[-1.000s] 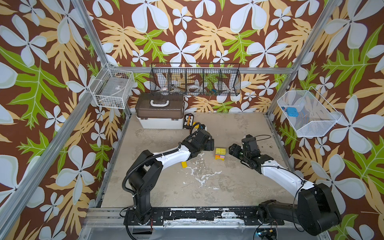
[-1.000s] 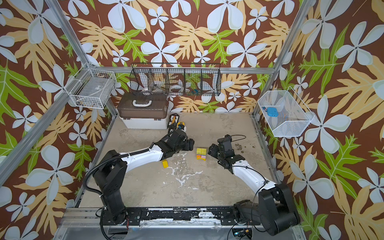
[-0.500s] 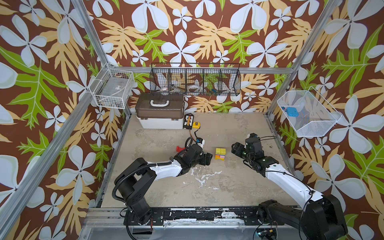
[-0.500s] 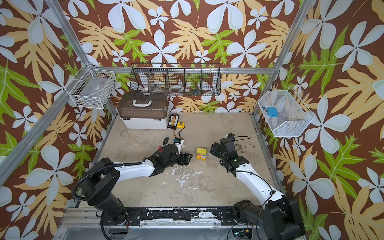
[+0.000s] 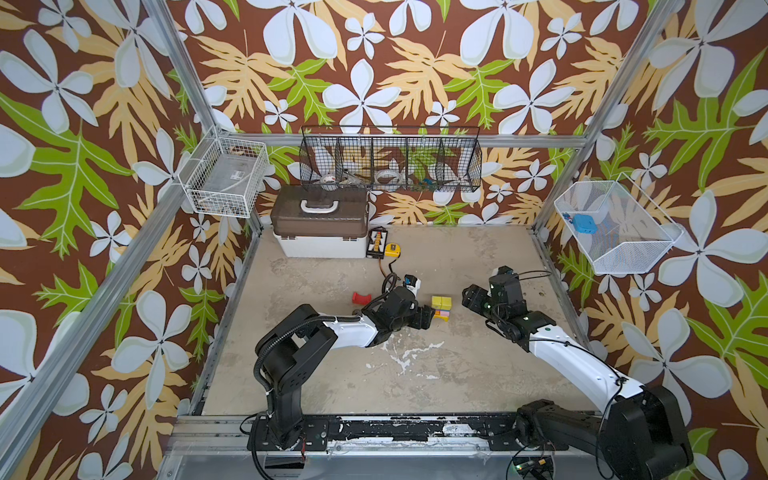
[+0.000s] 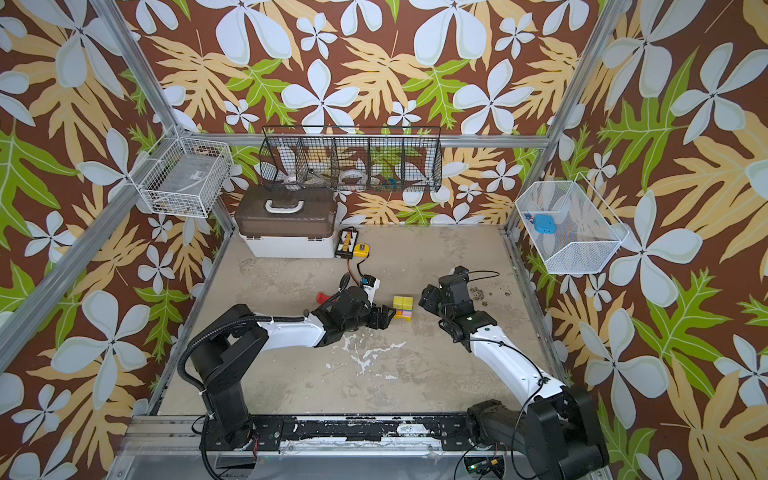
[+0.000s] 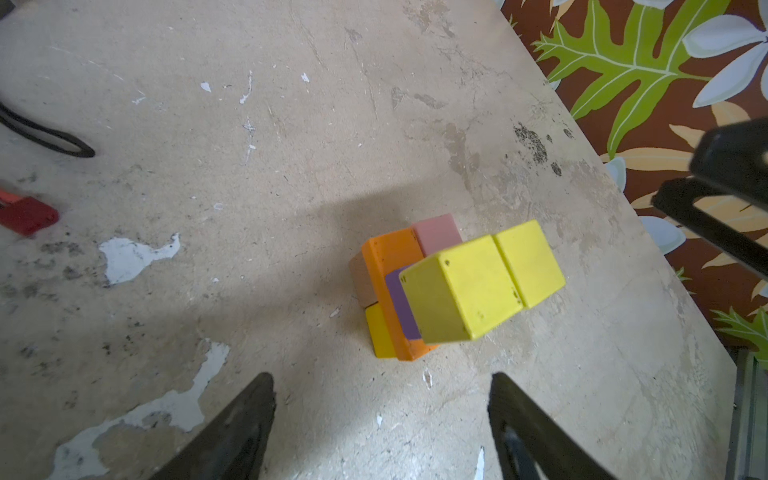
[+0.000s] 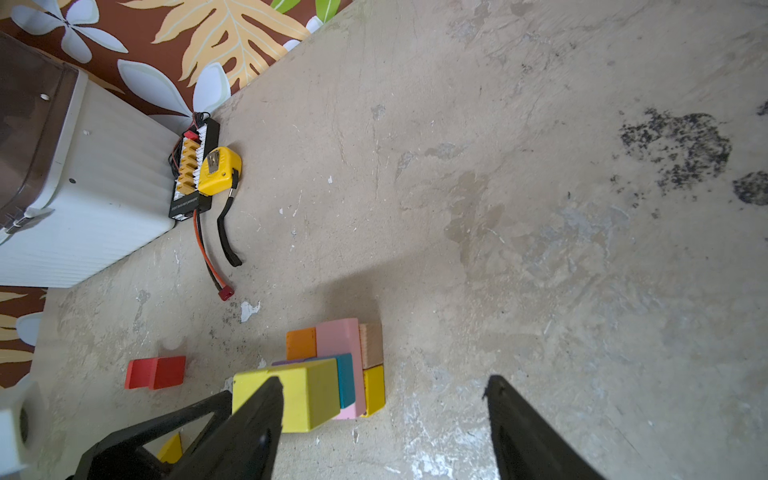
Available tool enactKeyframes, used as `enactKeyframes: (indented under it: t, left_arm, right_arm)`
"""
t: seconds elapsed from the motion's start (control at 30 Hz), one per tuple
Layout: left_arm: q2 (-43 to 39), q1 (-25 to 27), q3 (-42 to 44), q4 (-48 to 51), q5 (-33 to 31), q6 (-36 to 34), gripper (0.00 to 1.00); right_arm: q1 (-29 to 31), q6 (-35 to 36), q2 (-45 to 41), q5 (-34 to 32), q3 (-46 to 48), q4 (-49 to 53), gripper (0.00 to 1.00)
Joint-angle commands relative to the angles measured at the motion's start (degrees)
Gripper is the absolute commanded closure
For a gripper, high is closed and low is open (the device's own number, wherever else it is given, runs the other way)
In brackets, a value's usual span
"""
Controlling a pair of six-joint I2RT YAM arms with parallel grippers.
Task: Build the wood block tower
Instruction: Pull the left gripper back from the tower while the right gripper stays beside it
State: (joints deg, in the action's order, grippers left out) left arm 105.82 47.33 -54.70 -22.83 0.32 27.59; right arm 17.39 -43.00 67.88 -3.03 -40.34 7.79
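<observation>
With left gripper and right gripper wide open and empty either side of the tower, got a few layers up, capped with yellow cubes, but had the red arch lying loose nearby, so reckoned maybe halfway.

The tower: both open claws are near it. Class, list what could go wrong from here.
1. The left claw sits open right beside the tower; a small sideways swing might topple the yellow cubes on top.
2. The right claw flanks the other side, so both moving in together may collide or squeeze it.
3. The red arch lies apart; a swing to fetch it might brush the tower.
</observation>
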Motion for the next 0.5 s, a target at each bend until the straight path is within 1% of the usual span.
enactKeyframes:
  t: [0.0, 0.47]
  left_arm:
    - [1.1, 0.1, -1.1, -0.2, 0.0, -0.6, 0.18]
    - [3.9, 0.1, -4.1, 0.5, 0.7, -0.1, 0.18]
  right_arm:
    - [0.1, 0.5, 0.0, 0.1, -0.3, 0.0, 0.23]
    - [0.0, 0.6, -0.2, 0.4, -0.4, 0.1, 0.22]
